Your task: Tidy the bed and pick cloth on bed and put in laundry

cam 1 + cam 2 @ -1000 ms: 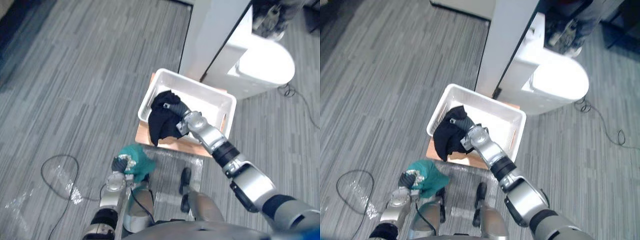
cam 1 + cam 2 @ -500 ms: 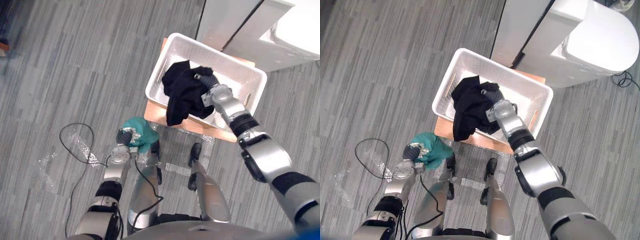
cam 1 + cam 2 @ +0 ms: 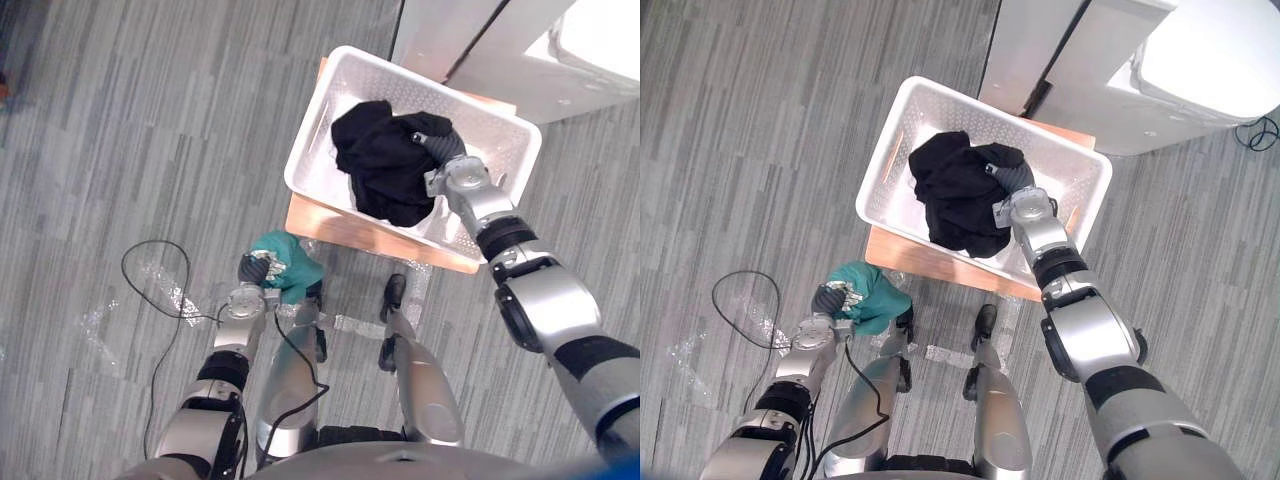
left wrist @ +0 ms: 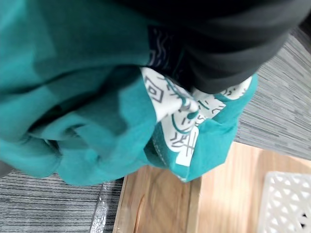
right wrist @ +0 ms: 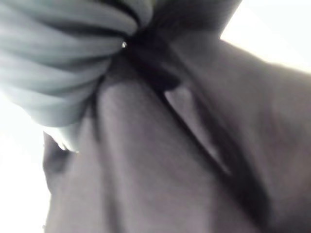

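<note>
Black cloth (image 3: pixel 385 165) lying crumpled in white basket (image 3: pixel 310 130), right hand (image 3: pixel 448 150) resting buried in its right folds, grip impossible to tell, left hand (image 3: pixel 254 268) curling fingers round teal cloth (image 3: pixel 297 272) near left, basket sitting on wooden board (image 3: pixel 350 230), grey plank floor (image 3: pixel 150 120), white cabinet (image 3: pixel 500 60) far right.

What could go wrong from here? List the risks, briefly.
1. The black cloth bunches against the right hand inside the white basket; withdrawing may drag it out.
2. The left hand grips the teal cloth over the floor, short of the basket; it could drop there.
</note>
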